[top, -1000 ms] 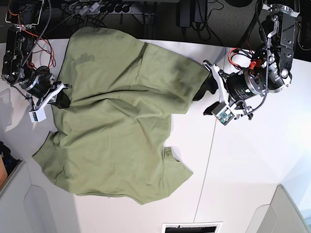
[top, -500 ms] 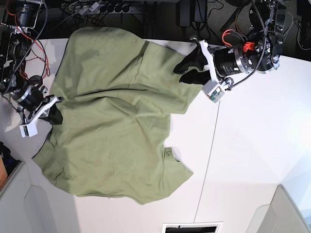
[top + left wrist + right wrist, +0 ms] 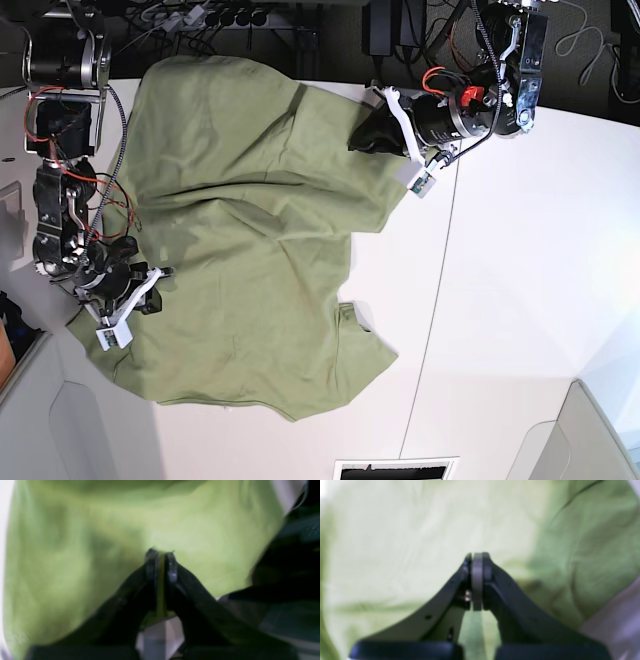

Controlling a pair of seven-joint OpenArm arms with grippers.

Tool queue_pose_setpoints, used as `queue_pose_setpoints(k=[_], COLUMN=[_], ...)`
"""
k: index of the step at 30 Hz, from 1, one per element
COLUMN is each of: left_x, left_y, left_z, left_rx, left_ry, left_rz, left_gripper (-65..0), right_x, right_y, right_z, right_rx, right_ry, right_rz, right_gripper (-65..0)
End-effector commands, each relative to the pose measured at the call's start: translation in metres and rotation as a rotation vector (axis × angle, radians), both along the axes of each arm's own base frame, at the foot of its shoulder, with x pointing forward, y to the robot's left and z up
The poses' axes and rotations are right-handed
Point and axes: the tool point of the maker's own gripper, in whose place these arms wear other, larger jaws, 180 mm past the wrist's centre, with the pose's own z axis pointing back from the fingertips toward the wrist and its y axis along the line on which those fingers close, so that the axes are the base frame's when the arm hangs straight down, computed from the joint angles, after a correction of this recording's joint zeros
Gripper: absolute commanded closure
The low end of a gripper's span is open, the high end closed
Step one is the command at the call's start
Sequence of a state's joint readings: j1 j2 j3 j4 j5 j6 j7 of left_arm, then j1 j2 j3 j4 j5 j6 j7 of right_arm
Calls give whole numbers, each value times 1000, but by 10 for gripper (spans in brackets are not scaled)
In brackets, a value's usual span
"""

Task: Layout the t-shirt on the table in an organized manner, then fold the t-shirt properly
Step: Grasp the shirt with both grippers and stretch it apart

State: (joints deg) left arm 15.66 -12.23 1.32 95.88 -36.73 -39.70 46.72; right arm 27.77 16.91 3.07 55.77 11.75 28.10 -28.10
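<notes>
White table (image 3: 520, 300) (1 dark seam) under rumpled t-shirt (image 3: 240, 250).

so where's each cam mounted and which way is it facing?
Base: overhead, looking straight down at the table; both arms show.
Left wrist: on the left arm, looking along the left claw, closing over the t-shirt.
Right wrist: on the right arm, looking along the right claw, shut over cloth.
Shared: all three see the t-shirt; base also shows both claws.

White table (image 3: 520, 300), rumpled green t-shirt (image 3: 240, 250) spread across it, apparently unfolded.
</notes>
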Motion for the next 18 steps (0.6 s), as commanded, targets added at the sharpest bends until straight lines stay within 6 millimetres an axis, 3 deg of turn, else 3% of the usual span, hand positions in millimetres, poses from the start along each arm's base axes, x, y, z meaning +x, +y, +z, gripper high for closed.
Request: queue_pose_setpoints(k=[1,5,8,13,18], left_x=[5,8,28,74,119], left_y=[5,28,57,94,123], left_z=[-3,-27,-40,-43,-47], left_rx=[37,120,209,268,330], left_ry=[-8,42,62,65,98], left_rz=[-11,-9,27,75,127], left_gripper=[-17,-15,-15,-15,-15], right_x=[14,-3,-20,-57,-93], right_y=[-4,-8,-24,-42,-29], right_z=[14,-11,-20,-19,-6], right_rx=[-21,-87,-83,-45,34], right_ry=[-39,47,92,95,79], right_rz=[12,59,34,13,20], right_gripper=[0,0,0,0,0])
